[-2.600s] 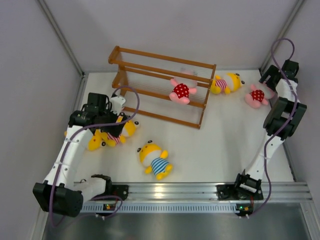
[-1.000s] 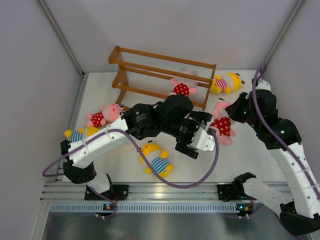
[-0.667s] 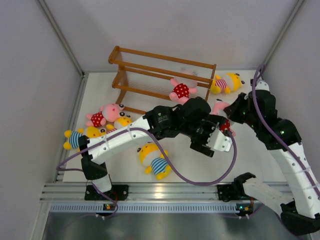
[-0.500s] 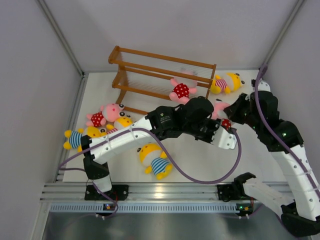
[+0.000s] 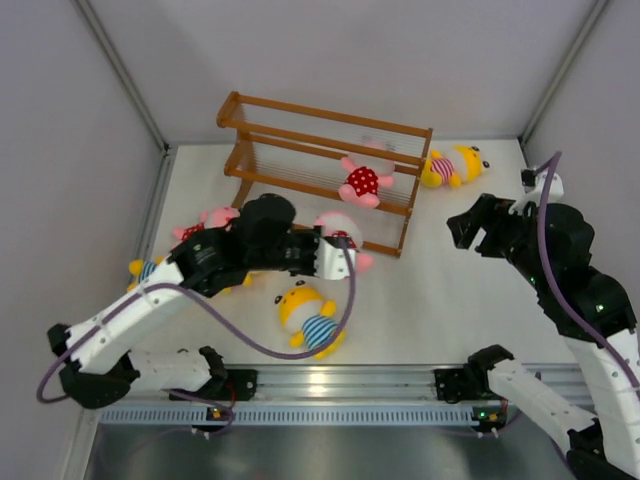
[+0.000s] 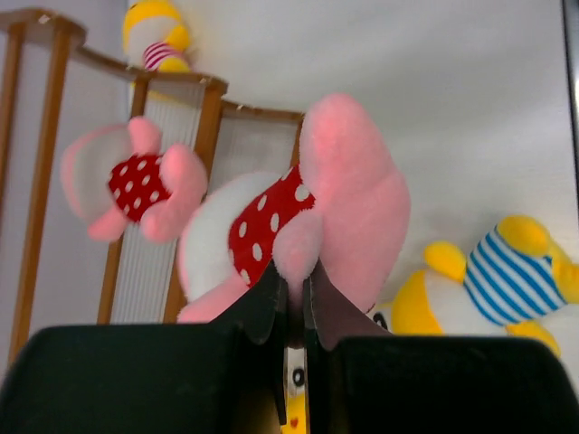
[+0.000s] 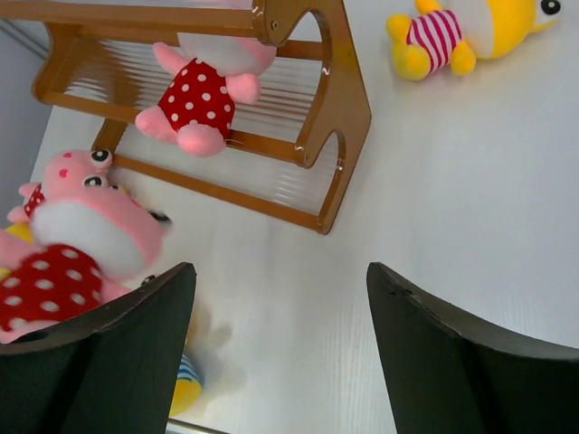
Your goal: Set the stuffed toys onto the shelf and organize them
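White table [image 5: 450, 290]: pink dotted toy [image 6: 335, 208] is just in front of the shelf [image 5: 330, 113] bottom tier, pinched by one limb in my left gripper [image 6: 291, 271]. I see my right gripper [image 7: 279, 298] well off to the right, fingers spread wide.

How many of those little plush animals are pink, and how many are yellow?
Pink: 3 - shelf pink toy, held pink toy, far-left pink toy.
Yellow: 4 - pink-striped yellow toy, near blue-striped yellow toy, half-hidden blue-striped yellow toy, yellow toy under the left arm.
Total: 7 showing; the left arm may hide more.
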Action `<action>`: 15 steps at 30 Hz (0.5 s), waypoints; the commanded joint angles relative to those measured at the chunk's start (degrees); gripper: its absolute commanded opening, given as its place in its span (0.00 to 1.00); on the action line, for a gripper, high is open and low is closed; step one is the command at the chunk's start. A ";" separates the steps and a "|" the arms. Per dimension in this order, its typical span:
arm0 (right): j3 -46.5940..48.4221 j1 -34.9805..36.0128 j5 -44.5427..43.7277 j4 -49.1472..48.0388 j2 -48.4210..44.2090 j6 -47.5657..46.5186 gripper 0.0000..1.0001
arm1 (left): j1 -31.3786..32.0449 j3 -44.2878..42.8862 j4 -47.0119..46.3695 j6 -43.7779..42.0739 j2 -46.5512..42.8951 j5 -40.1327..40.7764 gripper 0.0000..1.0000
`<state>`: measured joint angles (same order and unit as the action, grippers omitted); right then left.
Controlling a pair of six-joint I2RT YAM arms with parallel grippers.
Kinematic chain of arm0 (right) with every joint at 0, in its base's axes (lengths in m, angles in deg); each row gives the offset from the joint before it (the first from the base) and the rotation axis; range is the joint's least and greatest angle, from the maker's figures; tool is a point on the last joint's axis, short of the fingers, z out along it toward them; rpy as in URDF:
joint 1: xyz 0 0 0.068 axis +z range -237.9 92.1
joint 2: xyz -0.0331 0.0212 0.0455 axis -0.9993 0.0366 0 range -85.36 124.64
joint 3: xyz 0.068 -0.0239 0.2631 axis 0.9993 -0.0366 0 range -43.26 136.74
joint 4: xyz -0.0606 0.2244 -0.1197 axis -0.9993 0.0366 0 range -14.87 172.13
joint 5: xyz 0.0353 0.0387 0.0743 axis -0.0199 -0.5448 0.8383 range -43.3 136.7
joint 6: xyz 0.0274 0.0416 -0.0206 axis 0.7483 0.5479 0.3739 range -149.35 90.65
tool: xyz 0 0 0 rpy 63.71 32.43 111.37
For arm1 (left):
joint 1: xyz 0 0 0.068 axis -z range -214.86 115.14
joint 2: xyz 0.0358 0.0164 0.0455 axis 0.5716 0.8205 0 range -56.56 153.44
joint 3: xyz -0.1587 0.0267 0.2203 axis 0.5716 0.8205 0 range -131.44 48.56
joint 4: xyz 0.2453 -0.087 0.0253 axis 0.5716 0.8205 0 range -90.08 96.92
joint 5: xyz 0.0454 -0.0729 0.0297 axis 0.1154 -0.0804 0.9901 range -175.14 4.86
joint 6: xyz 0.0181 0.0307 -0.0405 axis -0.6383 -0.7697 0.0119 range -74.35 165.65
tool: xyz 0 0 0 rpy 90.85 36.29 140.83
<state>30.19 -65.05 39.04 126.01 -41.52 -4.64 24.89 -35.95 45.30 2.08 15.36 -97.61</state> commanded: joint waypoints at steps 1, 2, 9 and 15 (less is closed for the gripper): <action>-1.11 0.88 -2.36 -2.26 -1.21 -4.31 0.76 | -4.28 4.69 -0.48 -3.53 -11.17 -0.45 0.00; -1.73 0.97 -2.27 -2.79 -1.29 -5.01 0.76 | -6.38 5.40 0.74 -6.06 -13.80 -0.36 0.00; -5.24 0.97 -1.04 -8.06 -1.56 -5.29 0.76 | -16.49 12.88 -2.83 -20.31 -18.13 2.54 0.00; -7.35 0.97 -0.60 -10.53 -1.47 -6.42 0.75 | -28.88 9.81 -8.55 -27.61 -10.77 -7.30 0.00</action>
<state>23.07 -65.05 38.10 120.41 -42.90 -9.49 0.49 -23.84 43.60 -18.79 1.11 -99.14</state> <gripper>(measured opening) 0.756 0.071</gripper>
